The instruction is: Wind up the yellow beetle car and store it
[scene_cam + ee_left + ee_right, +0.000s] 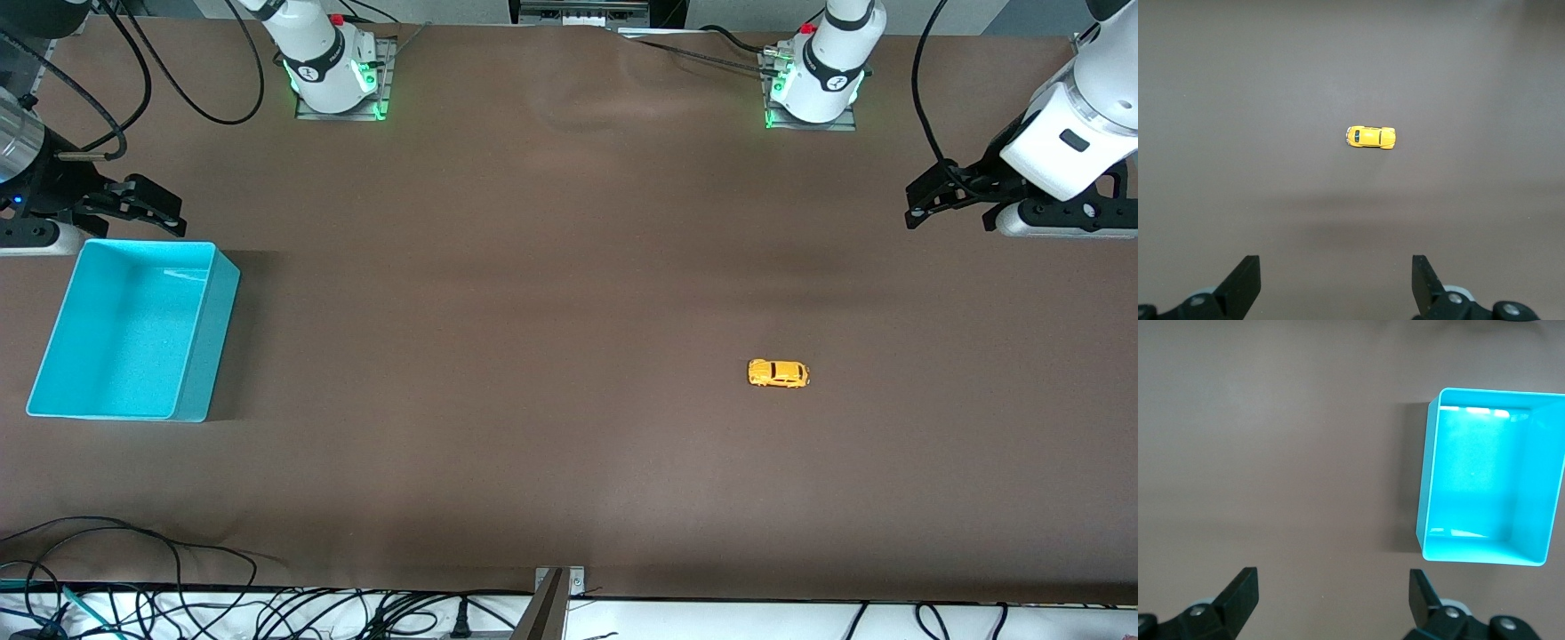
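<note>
Front view showed the yellow beetle car (779, 373) standing on its wheels on the brown desk (533, 356), toward the left arm's end and well apart from the turquoise bin (191, 356) at the right arm's end. The left pincer (933, 200) hung released above the desk at its own end. The right pincer (147, 209) waited, likewise spread wide and holding nothing, over the desk just beside the bin.

Yellow beetle car (779, 373) sits on the table (533, 356); turquoise bin (191, 356) apparently empty; both arms wait.
</note>
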Robot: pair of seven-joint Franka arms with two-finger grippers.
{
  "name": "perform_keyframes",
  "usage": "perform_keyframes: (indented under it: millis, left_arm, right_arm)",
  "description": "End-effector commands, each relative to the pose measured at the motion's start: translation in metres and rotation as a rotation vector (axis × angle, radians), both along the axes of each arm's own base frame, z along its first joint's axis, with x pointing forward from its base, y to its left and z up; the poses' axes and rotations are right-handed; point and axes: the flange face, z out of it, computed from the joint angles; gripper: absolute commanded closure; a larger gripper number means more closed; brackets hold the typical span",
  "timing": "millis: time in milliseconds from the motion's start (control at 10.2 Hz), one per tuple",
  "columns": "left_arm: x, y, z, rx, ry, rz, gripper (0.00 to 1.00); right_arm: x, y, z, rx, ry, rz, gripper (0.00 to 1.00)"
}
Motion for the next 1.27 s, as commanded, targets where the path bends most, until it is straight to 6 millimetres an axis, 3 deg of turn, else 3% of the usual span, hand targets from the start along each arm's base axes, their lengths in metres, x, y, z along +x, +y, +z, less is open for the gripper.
perform_keyframes:
  millis: [0, 1172]
  left_arm:
    - [0.002, 0.0003, 0.0064, -0.02, 0.007, -0.021, 0.0]
    - [0.0006, 0.0011, 0.0059, -0.02, 0.02, -0.02, 0.0]
  right_arm:
    - [-0.0044, -0.0005, 0.0048, -0.016, 0.026, -0.044, 0.0]
    - [-0.0043, 0.0046, 0.0032, -0.024, 0.029, -0.003, 0.0]
